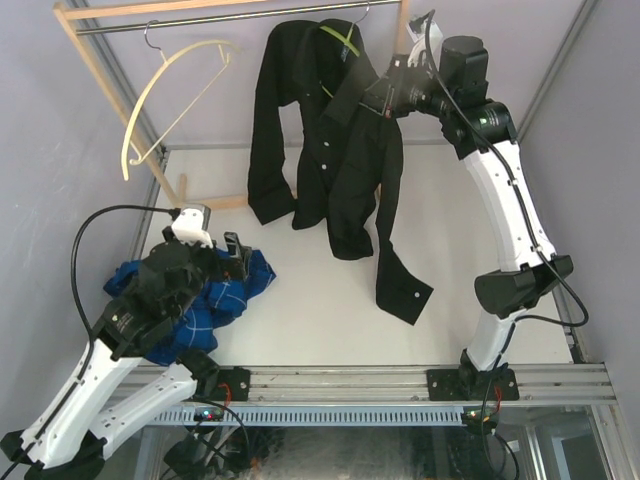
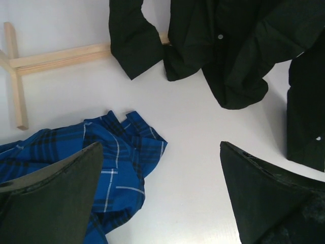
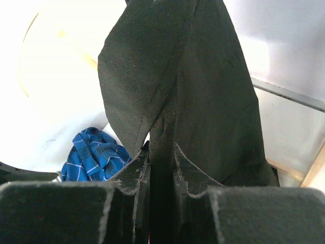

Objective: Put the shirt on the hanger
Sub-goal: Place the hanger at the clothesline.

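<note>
The shirt (image 1: 330,150) hangs at the rear of the table (image 1: 330,330), draped over the hanger (image 1: 340,40). A short lime-green length of the hanger shows at the open collar, and its hook is at the rail (image 1: 200,22).

**View differences**
- The top view shows the rail, the wooden frame (image 1: 100,80), and a cream hanger (image 1: 170,90) hanging to the left, apart from the shirt.
- The left wrist view shows the shirt hems and a cuff (image 2: 137,46) lying on the table surface beside the frame's wooden foot (image 2: 56,56). The top view shows this contact less clearly.
- The right wrist view shows the grip itself: a fold of black fabric (image 3: 203,91) rises from between the fingers. The top view shows only that the tool meets the shirt's shoulder area.

**Arm pose**
- The right arm is raised high, with its elbow out to the right. The right gripper (image 1: 375,95) is nearly closed, pinching the shirt fabric near the shoulder (image 3: 161,162).
- The left arm is folded low at the near left. The left gripper (image 1: 222,252) stands wide apart and holds nothing (image 2: 160,147). It sits over a blue plaid shirt (image 1: 235,285) crumpled on the table, with one finger (image 2: 56,198) above the plaid cloth.
- The plaid shirt also appears below and to the left in the right wrist view (image 3: 94,152).
</note>
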